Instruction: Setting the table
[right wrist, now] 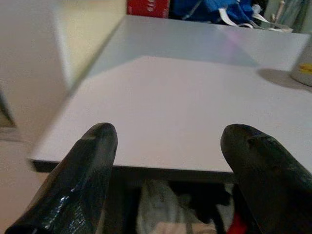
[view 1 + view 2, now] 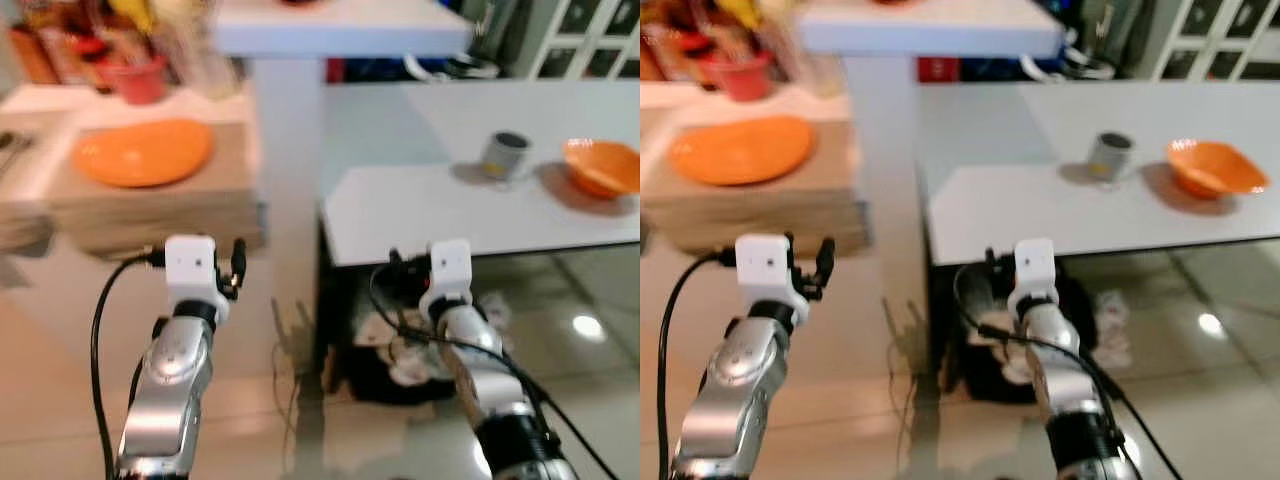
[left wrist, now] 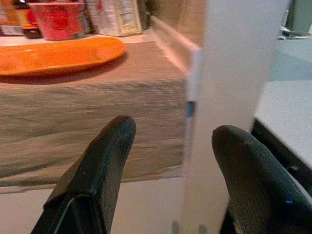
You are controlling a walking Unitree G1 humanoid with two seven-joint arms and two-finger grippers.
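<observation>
From where I stand, a white counter (image 2: 150,205) with a brown cloth over it sits out at about ten o'clock of the robot, and an orange plate (image 2: 143,152) lies flat on its top. Behind the plate, toward eleven o'clock, a red cup (image 2: 135,78) stands among blurred packets and bottles I cannot make out. The left gripper (image 3: 168,161) is raised in front of the counter's near face, its two black fingers (image 3: 100,165) spread apart with nothing between them. At twelve o'clock a white pillar (image 2: 285,190) rises to a white shelf (image 2: 335,28).

Past the pillar, a white table (image 2: 470,205) stretches from one to two o'clock. The right gripper (image 1: 173,161) hovers just short of the table's near edge, fingers (image 1: 90,161) parted wide and empty. On the table, at about one o'clock, a small grey cup (image 2: 505,152) stands upright, and just beside it, toward two o'clock, rests an orange bowl (image 2: 603,165), the two apart. Under the table lies a heap of dark and pale cloth (image 2: 400,355) on the glossy tiled floor (image 2: 590,340).
</observation>
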